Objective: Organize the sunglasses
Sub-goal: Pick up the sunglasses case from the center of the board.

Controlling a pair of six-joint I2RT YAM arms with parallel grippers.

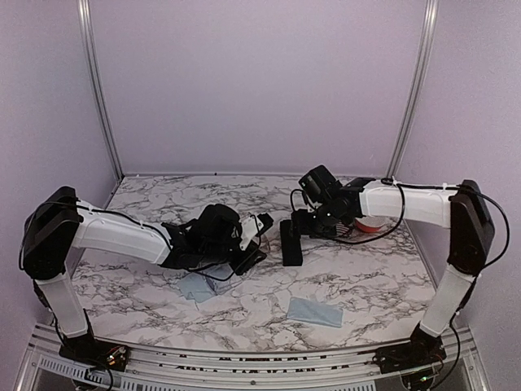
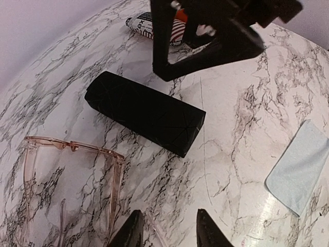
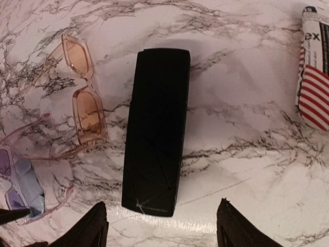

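Two pairs of sunglasses lie left of a black oblong case. One has a pinkish frame and pinkish-brown lenses, also seen in the left wrist view. The other, pale lilac, is cut off by the picture's left edge. My left gripper hovers open beside the pinkish pair, with a thin clear temple lying loose between its fingers. My right gripper is open above the case, holding nothing. From above, the left gripper is beside the case and the right one over it.
A stars-and-stripes case lies to the right of the black one. A pale blue cloth lies near the front, and another lies under the left arm. The right gripper's black frame hangs over the case's far side.
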